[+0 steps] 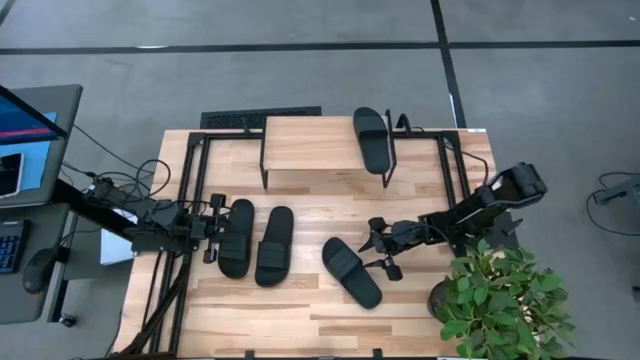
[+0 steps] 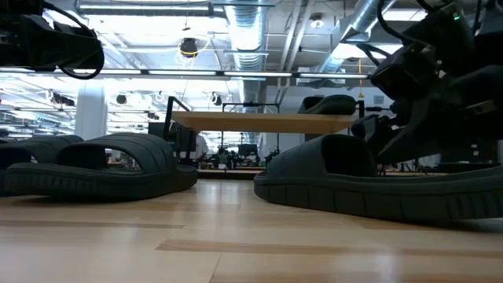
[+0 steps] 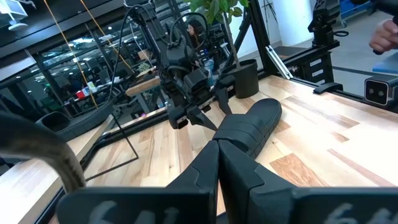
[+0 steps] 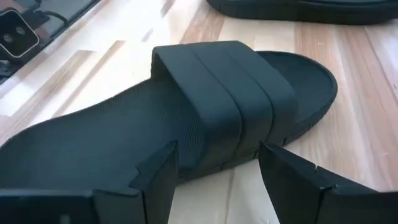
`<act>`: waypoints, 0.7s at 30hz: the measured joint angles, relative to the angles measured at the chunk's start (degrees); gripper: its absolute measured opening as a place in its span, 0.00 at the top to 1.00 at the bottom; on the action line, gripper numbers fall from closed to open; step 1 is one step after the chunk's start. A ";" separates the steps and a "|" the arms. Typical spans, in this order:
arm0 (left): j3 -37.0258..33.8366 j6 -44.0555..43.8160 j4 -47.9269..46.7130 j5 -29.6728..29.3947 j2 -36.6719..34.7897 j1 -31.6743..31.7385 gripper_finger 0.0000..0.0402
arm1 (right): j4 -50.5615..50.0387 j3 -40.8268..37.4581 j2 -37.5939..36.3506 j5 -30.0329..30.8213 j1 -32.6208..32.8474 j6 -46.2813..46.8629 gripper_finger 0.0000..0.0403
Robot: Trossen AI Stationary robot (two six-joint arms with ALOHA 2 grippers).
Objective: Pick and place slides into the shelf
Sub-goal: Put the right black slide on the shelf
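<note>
Right pincer (image 4: 214,177) spread wide beside lone slide (image 4: 186,118), heel cut off. Left pincer (image 3: 217,180) seen clenched; tips partly hidden.

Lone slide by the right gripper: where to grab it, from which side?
Judging by its pose, take the slide across its wide strap band, coming down from above on the plant side, where the open right gripper already sits. It lies flat and diagonal on the table, sole down, so the raised band is the only part standing clear enough to pinch.

Grey concrete floor (image 1: 300,80) surrounds the table, a potted plant (image 1: 505,300) beside it, ceiling ducts (image 2: 251,35) overhead.
</note>
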 joint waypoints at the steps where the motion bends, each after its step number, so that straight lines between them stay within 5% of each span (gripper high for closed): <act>1: 0.00 0.00 0.00 0.01 0.02 0.00 1.00 | 0.19 0.01 0.14 0.00 0.06 0.03 0.47; 21: 0.00 0.00 0.00 0.02 0.02 0.00 1.00 | 4.26 0.05 0.19 1.88 0.59 1.55 0.47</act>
